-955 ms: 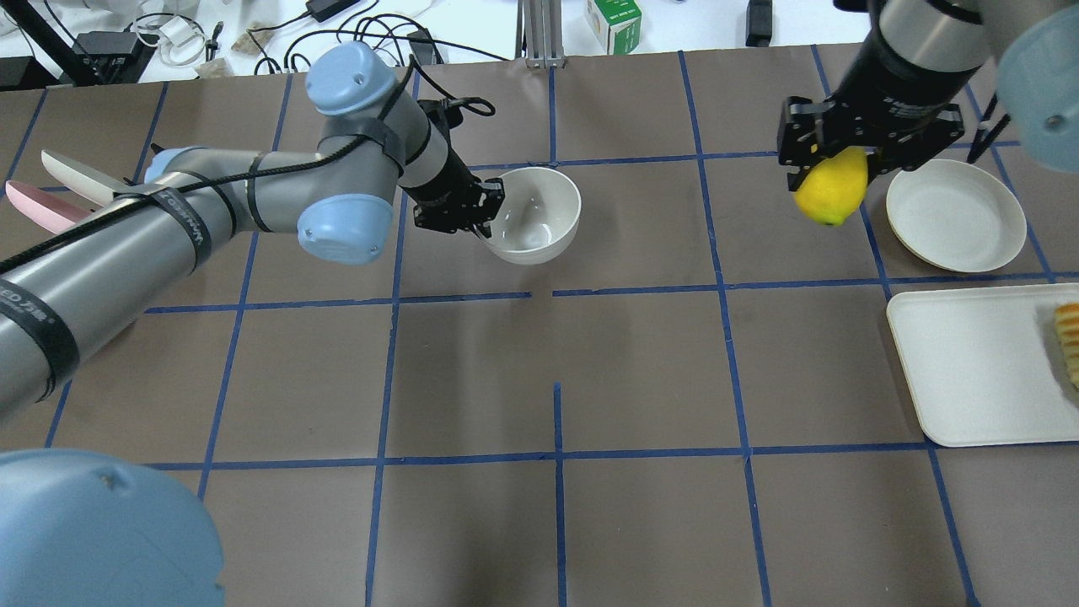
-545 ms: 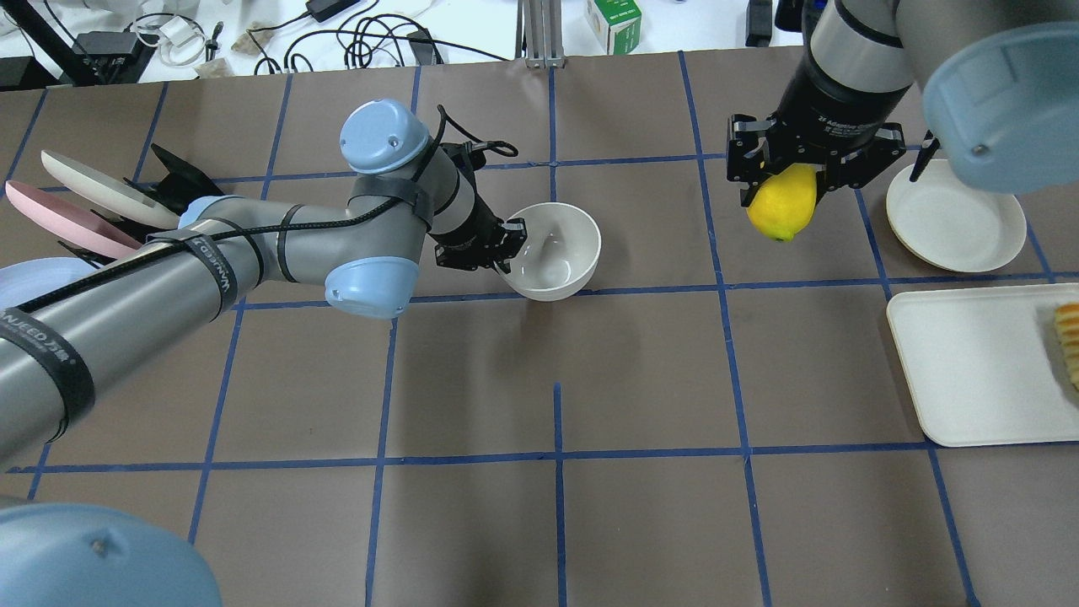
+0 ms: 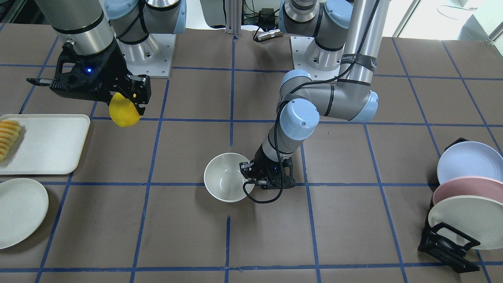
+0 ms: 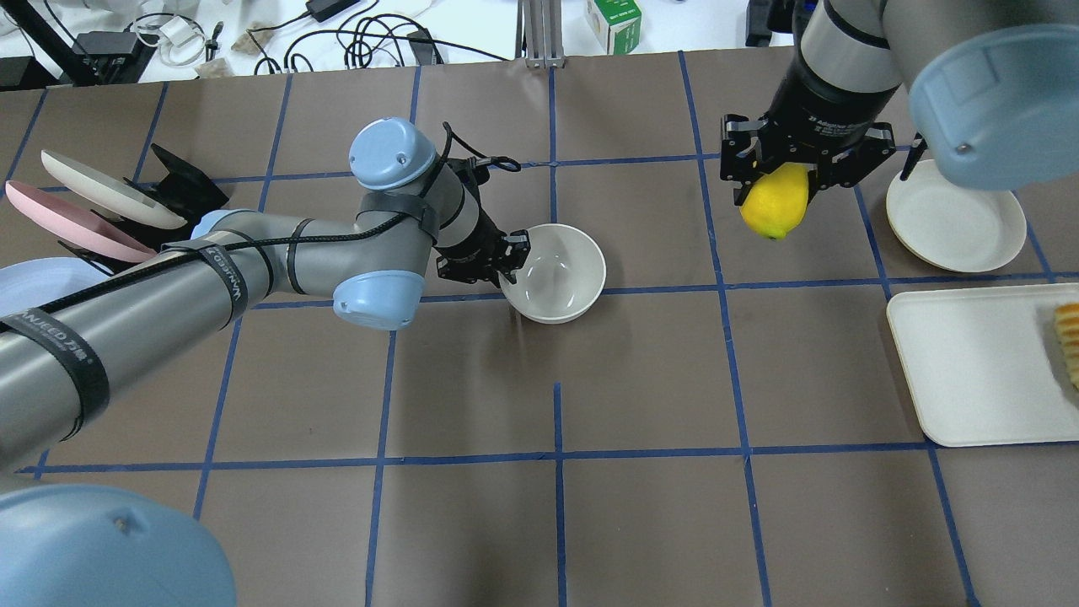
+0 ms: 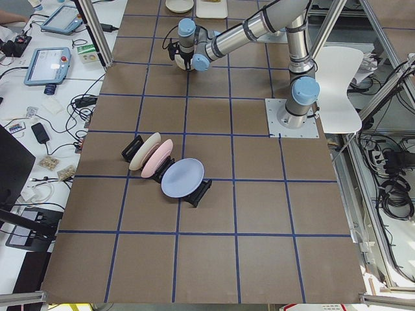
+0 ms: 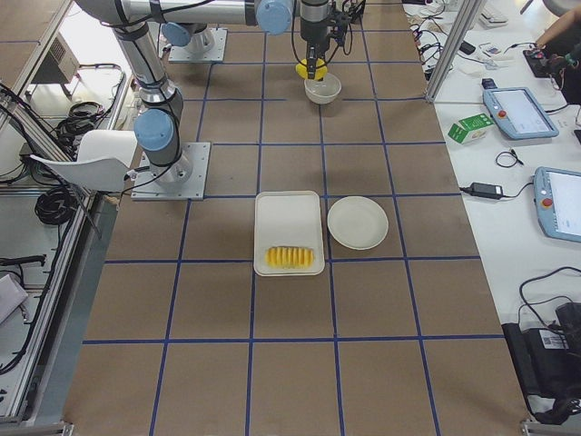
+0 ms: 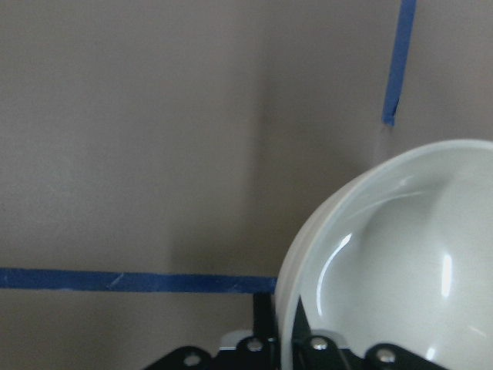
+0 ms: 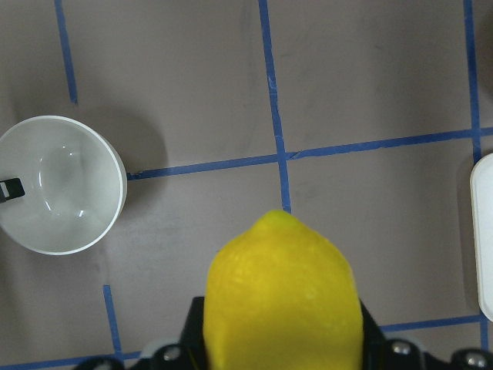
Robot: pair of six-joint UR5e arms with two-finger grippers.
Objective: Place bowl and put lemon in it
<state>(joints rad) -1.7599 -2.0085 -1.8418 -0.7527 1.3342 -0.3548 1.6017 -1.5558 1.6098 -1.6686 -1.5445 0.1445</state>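
Note:
The off-white bowl [image 4: 555, 272] sits low over the table's middle, upright, also in the front view [image 3: 226, 177], the left wrist view [image 7: 400, 262] and the right wrist view [image 8: 58, 183]. My left gripper [image 4: 506, 263] is shut on its left rim; I cannot tell if the bowl touches the table. My right gripper [image 4: 780, 190] is shut on the yellow lemon [image 4: 774, 201] and holds it in the air to the right of the bowl. The lemon also shows in the front view [image 3: 123, 111] and the right wrist view [image 8: 281, 301].
A flat off-white plate [image 4: 955, 215] and a white tray [image 4: 978, 362] with a bread roll lie at the right. A black rack with pastel plates [image 4: 93, 206] stands at the left. Cables and a green box [image 4: 614, 23] lie beyond the far edge.
My left gripper has carried the bowl right and toward the near side. My right gripper has carried the lemon left, toward the bowl.

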